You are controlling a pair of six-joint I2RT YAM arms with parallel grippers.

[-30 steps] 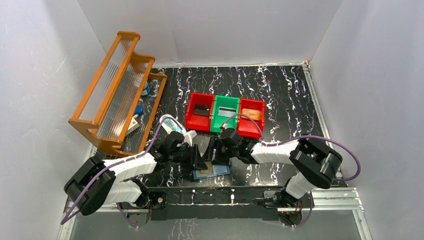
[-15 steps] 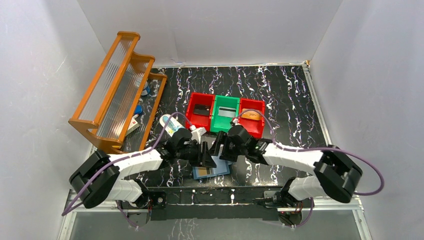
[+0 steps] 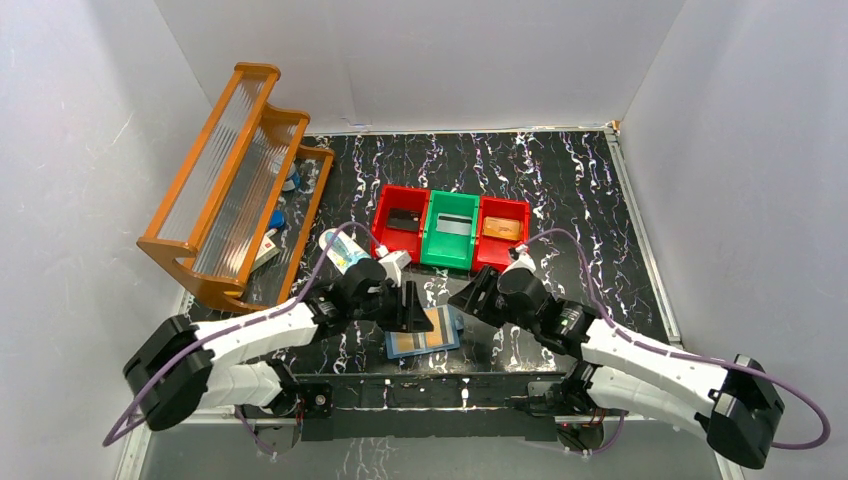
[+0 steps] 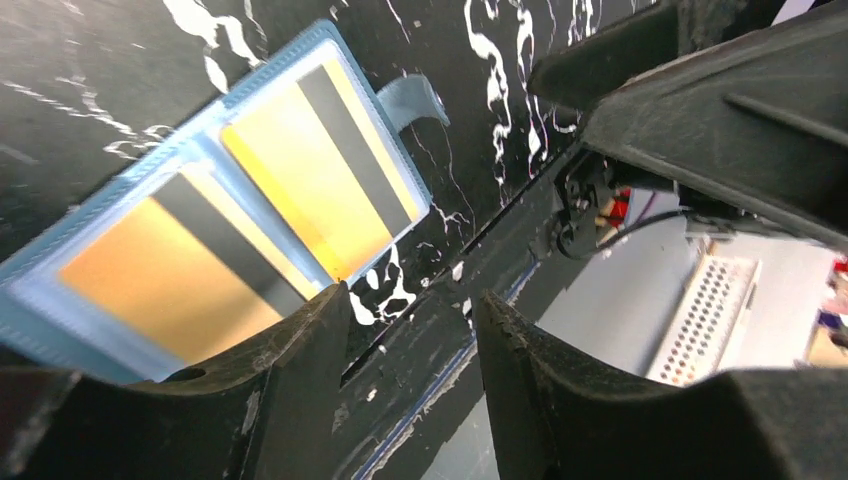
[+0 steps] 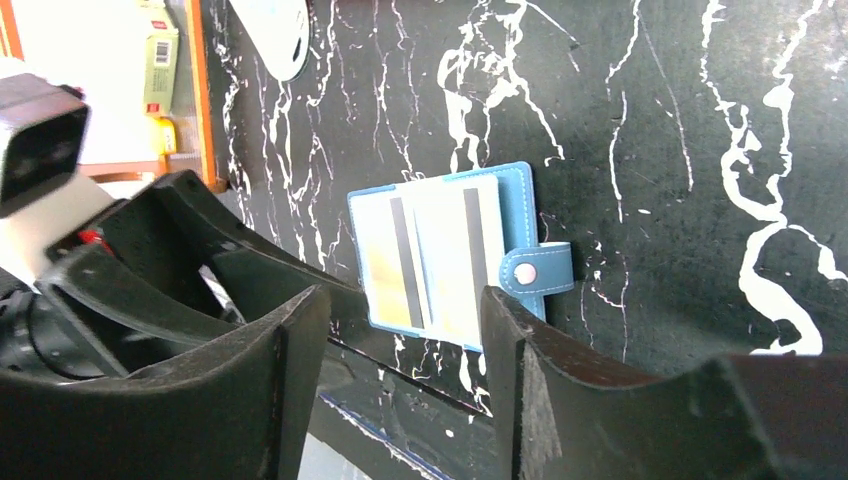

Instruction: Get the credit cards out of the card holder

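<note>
Nearer you than the green bin (image 3: 447,258), the card holder (image 3: 424,334) lies open on the counter (image 3: 560,200), two striped tan-orange credit cards (image 4: 320,170) in its pockets. Your left tool (image 4: 408,380) hangs near-left of that bin, jaws apart, empty. Your right tool (image 5: 400,390), near-right of it, is likewise parted and empty.

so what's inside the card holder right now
The card holder lies open with two tan-orange striped cards, one in each pocket. Anything tucked behind them is covered.

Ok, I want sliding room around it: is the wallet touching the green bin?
Apart. The top view shows bare table between the wallet and the green bin.
</note>
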